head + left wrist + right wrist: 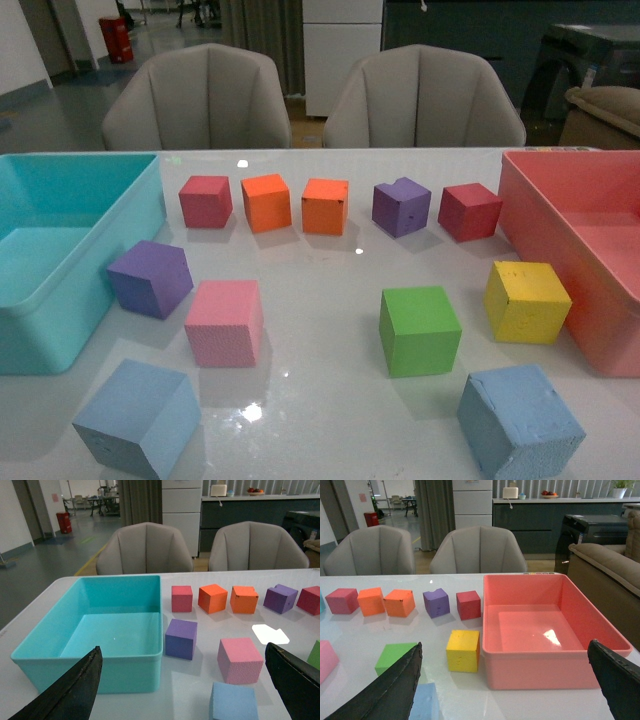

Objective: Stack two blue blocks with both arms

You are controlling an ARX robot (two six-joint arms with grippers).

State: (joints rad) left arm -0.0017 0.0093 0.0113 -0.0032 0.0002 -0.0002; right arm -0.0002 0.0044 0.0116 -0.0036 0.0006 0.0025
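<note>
Pale sky-blue foam, rough and grainy, made up both task cubes, and both sat flat on the glossy white counter [320,290], unstacked and well apart. The left blue block [138,418] lay at the near left of the counter, just in front of a pink cube [224,322] and near the front corner of the teal bin [60,300]. The right blue block [520,420] lay at the near right, in front of a green cube [419,329] and a yellow cube [526,301], with the pink bin [590,250] further to its right.

Being cubes, neither had a longer side. Each stood upright on one face, turned only a little on the counter, so that a flat face, not a vertical edge, pointed roughly toward the robot.

Neither arm showed in the front view. In the left wrist view the left gripper [182,652] had its jaws spread wide, clamped on nothing, and the left blue block showed between its dark fingers [70,690], untouched. In the right wrist view the right gripper [505,646] likewise held its jaws wide apart and empty. The right blue block was partly hidden behind one finger, close to the green cube.

Further back ran a row of red, orange, orange, purple and red cubes.
</note>
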